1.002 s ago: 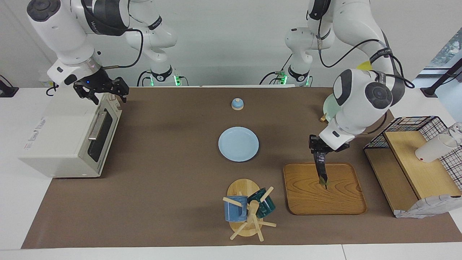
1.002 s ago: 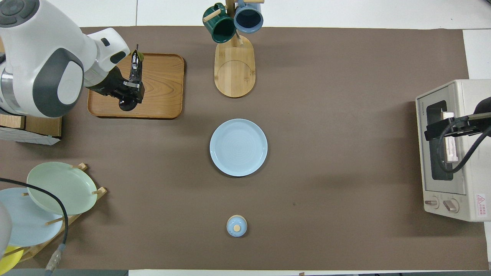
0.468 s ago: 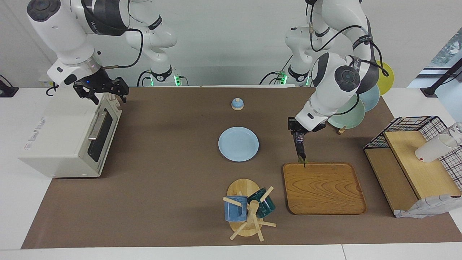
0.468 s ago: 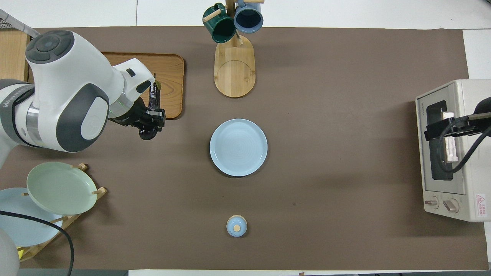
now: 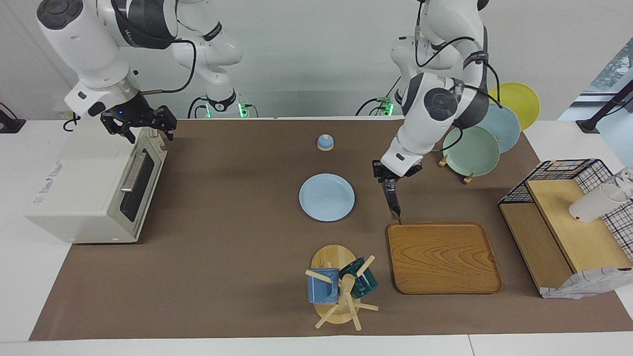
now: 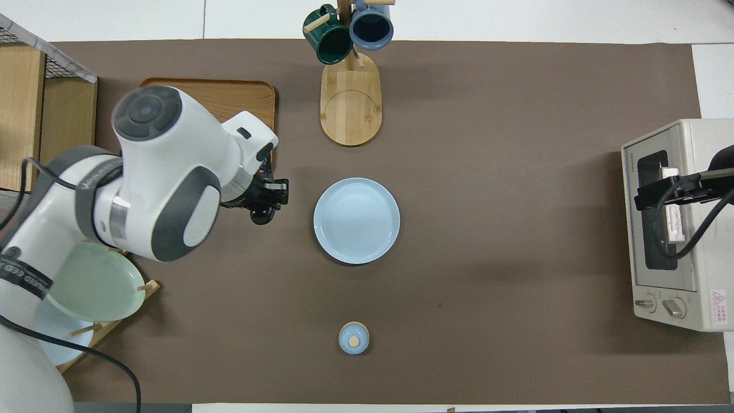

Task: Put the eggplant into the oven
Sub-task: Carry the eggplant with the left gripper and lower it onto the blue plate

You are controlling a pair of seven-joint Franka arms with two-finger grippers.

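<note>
- We carry the eggplant (image 5: 391, 198) clamped in our left gripper (image 5: 386, 181), hanging nearly upright with its green tip down, in the air over the bare mat between the wooden tray (image 5: 443, 257) and the blue plate (image 5: 327, 197), around the middle of the tabletop.
- Held by its thick end, it hangs clear of the tray rim and the plate, which we judge suits a carry across the table.
- The oven (image 5: 94, 185) sits at the right arm's end of the table, its door closed, well apart from the eggplant.
- Our right gripper (image 5: 140, 123) hovers over the oven's top front edge, just above the door handle (image 5: 134, 171), its fingers apart; we judge it waits there while the eggplant goes to the blue plate.
- From overhead, the left arm's wrist covers nearly all of the eggplant, and only a dark rounded end shows under the gripper.
- The oven's inside cannot be made out through the dark glass.
</note>
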